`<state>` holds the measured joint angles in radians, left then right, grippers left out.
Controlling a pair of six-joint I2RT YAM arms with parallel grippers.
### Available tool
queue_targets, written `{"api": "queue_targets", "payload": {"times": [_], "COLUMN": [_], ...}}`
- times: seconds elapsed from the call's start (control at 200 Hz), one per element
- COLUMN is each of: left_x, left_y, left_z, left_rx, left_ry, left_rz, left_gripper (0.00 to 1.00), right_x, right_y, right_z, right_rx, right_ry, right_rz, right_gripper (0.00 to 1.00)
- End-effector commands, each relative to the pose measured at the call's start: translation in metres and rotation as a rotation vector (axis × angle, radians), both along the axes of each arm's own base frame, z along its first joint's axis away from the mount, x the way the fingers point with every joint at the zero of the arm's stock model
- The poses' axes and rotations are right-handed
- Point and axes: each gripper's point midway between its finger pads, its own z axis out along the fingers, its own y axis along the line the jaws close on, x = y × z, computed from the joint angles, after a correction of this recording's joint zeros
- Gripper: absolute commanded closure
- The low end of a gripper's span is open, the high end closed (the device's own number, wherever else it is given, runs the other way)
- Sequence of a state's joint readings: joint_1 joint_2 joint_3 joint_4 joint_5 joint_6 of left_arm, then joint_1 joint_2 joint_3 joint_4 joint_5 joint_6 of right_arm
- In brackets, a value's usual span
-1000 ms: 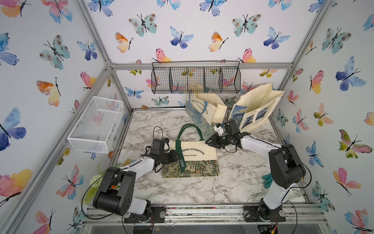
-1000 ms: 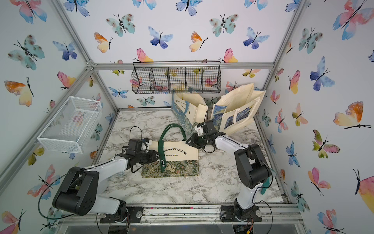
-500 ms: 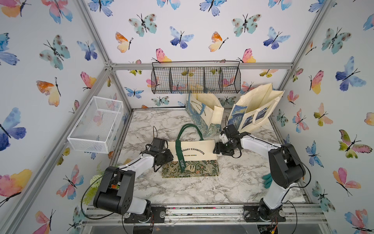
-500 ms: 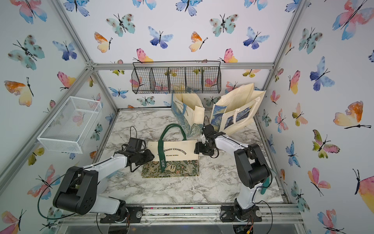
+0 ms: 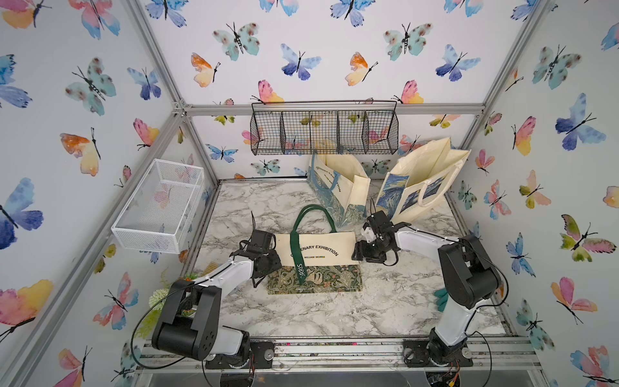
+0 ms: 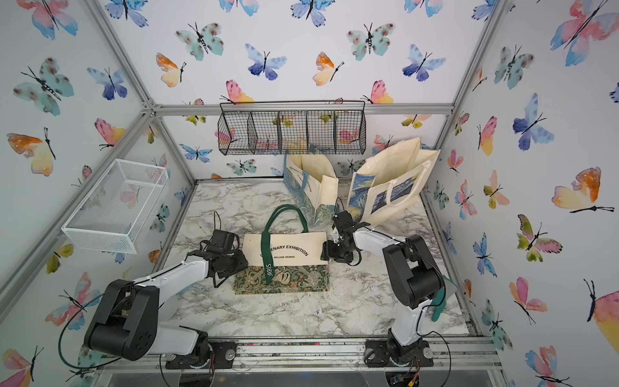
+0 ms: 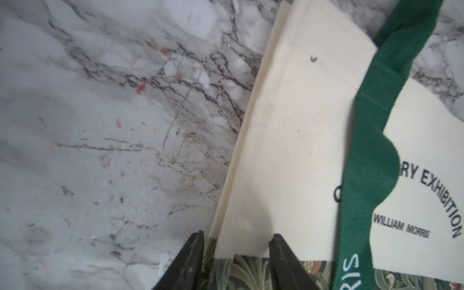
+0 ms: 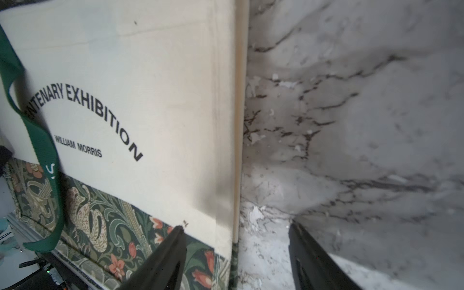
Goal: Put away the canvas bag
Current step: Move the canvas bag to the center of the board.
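Left fingers (image 7: 190,258) and right fingers (image 8: 168,251) stand apart astride side edges of the folded canvas bag (image 5: 318,249); a shallow bite probably catches one layer, spilling the fold.

The canvas bag (image 5: 318,249) is laid flat on the worktop (image 5: 301,311) between the left end effector (image 5: 273,264) and right end effector (image 5: 357,251), with a second bag (image 5: 348,187) stood behind it under a wall-hung wire basket (image 5: 324,132) and a third bag (image 5: 425,177) further right.
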<state>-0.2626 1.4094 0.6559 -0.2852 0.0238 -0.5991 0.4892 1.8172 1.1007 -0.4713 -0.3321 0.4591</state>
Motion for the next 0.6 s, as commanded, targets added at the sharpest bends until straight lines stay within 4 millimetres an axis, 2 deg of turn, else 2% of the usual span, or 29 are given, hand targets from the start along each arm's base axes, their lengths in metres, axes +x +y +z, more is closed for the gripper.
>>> {"api": "queue_targets", "payload": {"times": [0.0, 0.125, 0.295, 0.596], "left_x": [-0.012, -0.022, -0.034, -0.06], "left_y": [0.003, 0.008, -0.004, -0.019], "left_z": [-0.015, -0.023, -0.025, -0.016], "left_rx": [0.013, 0.029, -0.034, -0.081], "left_ry": [0.053, 0.077, 0.093, 0.112], "left_rz": [0.005, 0.008, -0.03, -0.108], "left_gripper": [0.53, 0.52, 0.55, 0.55], "right_x": [-0.01, -0.02, -0.03, -0.042], "right_y": [0.007, 0.015, 0.025, 0.015], "right_z": [-0.018, -0.026, -0.027, -0.013], "right_rx": [-0.002, -0.001, 0.008, -0.008], "right_ry": [0.053, 0.08, 0.091, 0.082], "right_rz": [0.017, 0.05, 0.074, 0.067], "right_gripper": [0.32, 0.33, 0.33, 0.34]}}
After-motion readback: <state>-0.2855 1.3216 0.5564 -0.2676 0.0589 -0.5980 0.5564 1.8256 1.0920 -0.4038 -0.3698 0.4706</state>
